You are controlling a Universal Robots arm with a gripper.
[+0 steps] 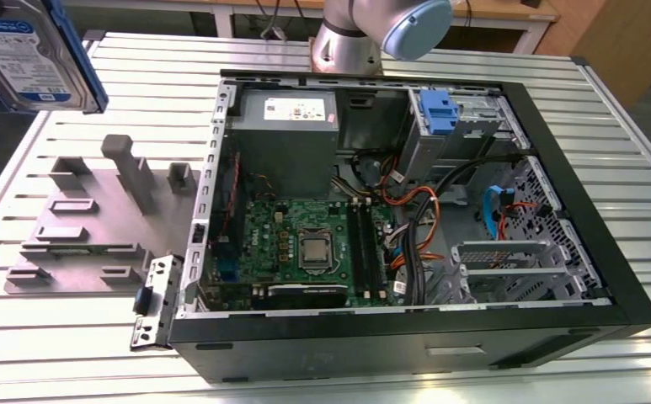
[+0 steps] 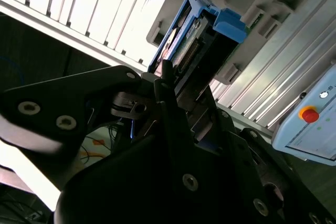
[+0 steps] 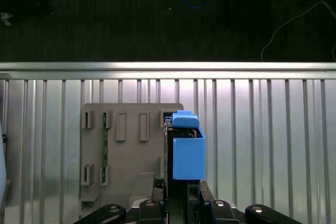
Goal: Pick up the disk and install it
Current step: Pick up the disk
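Note:
The disk (image 1: 28,55) is a silver-grey drive with a white-and-blue label and blue side rails. It hangs high at the exterior view's upper left, above the table's edge. In both wrist views it stands on edge between my gripper's black fingers (image 2: 167,85). The blue rail of the disk (image 3: 187,153) faces the first wrist camera, and the disk's connector end (image 2: 191,51) shows in the second. My gripper (image 3: 181,195) is shut on the disk, above the grey fixture (image 3: 126,145).
An open computer case (image 1: 628,278) lies on the slatted metal table (image 1: 33,353), with a motherboard (image 1: 302,244), cables, a grey power supply (image 1: 285,114) and a blue-latched drive bay (image 1: 438,114). The grey fixture (image 1: 89,227) sits beside it. A pendant with a red button (image 2: 308,114) lies nearby.

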